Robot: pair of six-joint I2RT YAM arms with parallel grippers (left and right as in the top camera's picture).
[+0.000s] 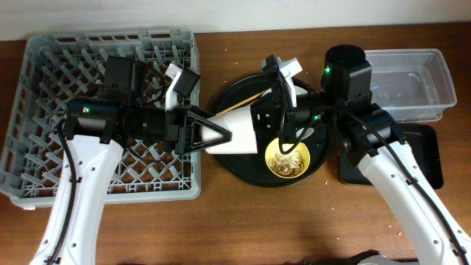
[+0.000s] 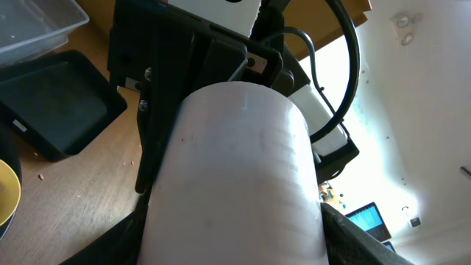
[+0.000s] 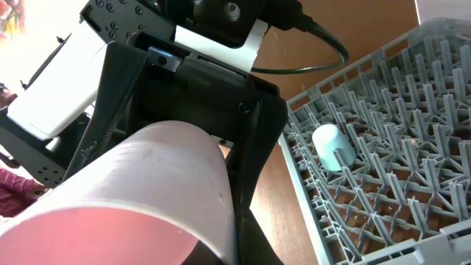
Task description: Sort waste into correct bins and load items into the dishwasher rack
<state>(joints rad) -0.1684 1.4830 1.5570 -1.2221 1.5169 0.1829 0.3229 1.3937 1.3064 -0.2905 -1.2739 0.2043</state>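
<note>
Between rack (image 1: 44, 51) and round tray (image 1: 235, 173): pink cup (image 1: 239, 140), left end effector (image 1: 221, 134) clamped on it; right end effector (image 1: 268, 125), grip undeterminable. Racked: blue cup (image 3: 333, 147). Apparently outstanding: bowl (image 1: 269, 156) holding scraps (image 1: 288, 162), chopsticks (image 1: 243, 103).

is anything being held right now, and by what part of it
The pale pink cup, held sideways by both: left pincer on its base end, right pincer on its rim end.
</note>
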